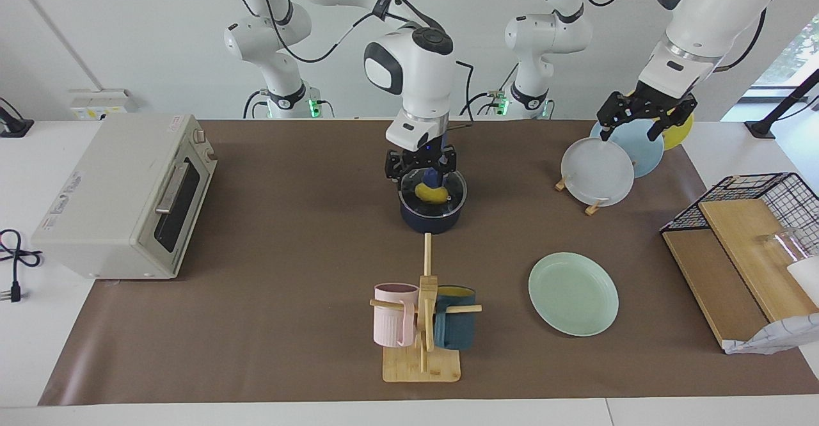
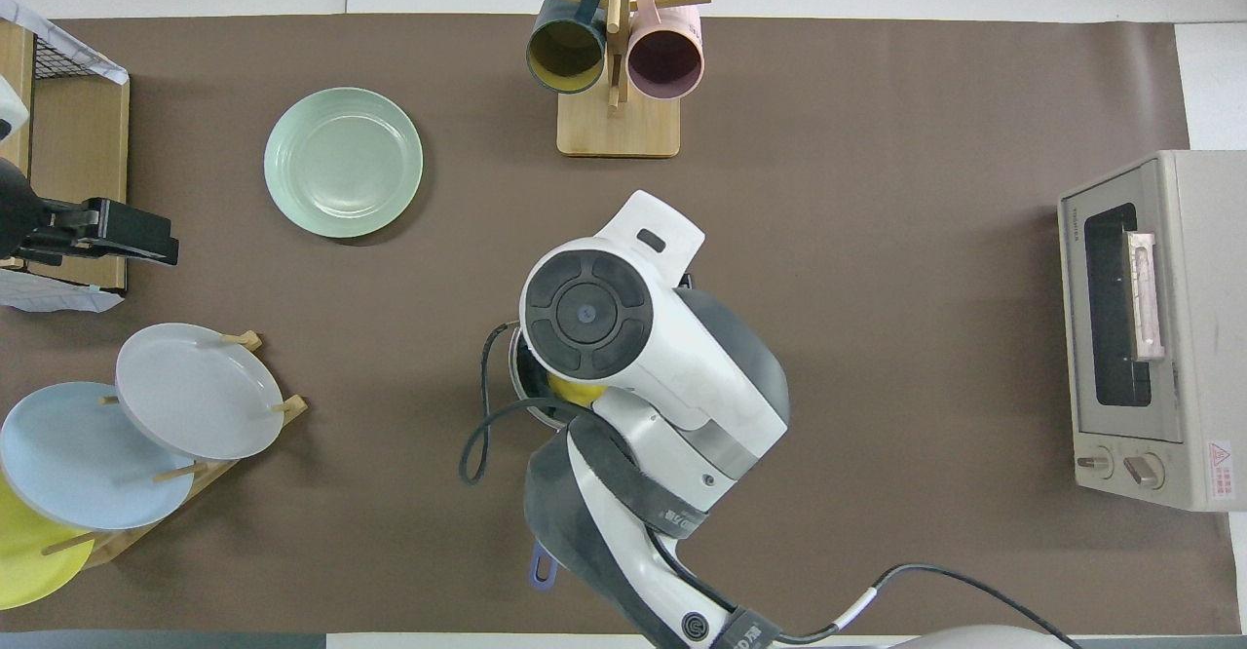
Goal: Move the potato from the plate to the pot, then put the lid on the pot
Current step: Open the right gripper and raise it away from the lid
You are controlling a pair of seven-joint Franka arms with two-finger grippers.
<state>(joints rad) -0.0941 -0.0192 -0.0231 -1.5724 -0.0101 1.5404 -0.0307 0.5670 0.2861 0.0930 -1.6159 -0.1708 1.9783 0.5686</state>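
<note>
The dark blue pot stands mid-table with the glass lid sitting on it. The yellow potato shows through the glass, and a bit of the potato peeks out under the arm from above. My right gripper hangs open just above the lid's blue knob, holding nothing. The mint-green plate lies bare, farther from the robots and toward the left arm's end. My left gripper waits open beside the upright plates. From above, the right arm hides most of the pot; its handle end shows.
A toaster oven sits at the right arm's end. A wooden mug rack with a pink and a teal mug stands farther out than the pot. A rack of upright plates and a wire basket with wooden boards occupy the left arm's end.
</note>
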